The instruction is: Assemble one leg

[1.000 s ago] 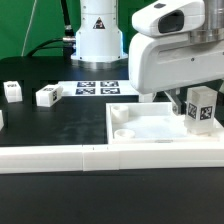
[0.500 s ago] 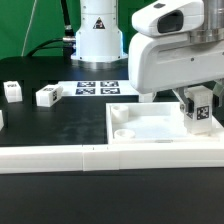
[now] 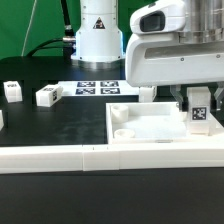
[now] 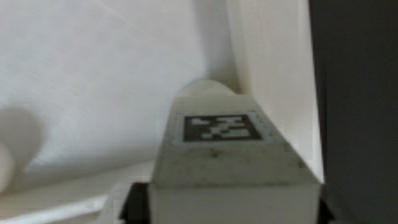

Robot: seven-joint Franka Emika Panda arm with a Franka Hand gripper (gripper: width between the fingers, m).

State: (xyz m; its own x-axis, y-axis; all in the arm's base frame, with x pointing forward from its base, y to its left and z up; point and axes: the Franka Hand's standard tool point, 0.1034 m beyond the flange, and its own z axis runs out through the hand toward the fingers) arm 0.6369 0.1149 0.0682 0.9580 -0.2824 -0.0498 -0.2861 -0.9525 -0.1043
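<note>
**A:** Where is the claw [image 3: 199,104]?

**B:** At three o'clock in the exterior view, under the arm's big white housing. Its jaws are drawn in just to the width of a leg [image 3: 200,112] and clamp it from both sides.

**A:** How does the leg sit?

**B:** Upright, with its black-and-white tag facing the exterior camera. It hangs over the corner at about four o'clock of the square tray part [image 3: 150,140]. I cannot tell whether its lower end touches the tray.

**A:** And from the wrist?

**B:** The same leg [image 4: 222,150] fills the middle with its tag showing. Its far end points into an inner corner of the tray part [image 4: 89,70], where two raised rims meet.

**A:** What else lies on the surface [image 3: 60,125]?

**B:** At nine o'clock, well apart from the claw, sit the first spare leg [image 3: 12,91] and the second spare leg [image 3: 47,95]. The marker board [image 3: 97,87] lies flat toward twelve o'clock. The border strip [image 3: 60,158] runs along six o'clock, touching the tray's near edge.
</note>
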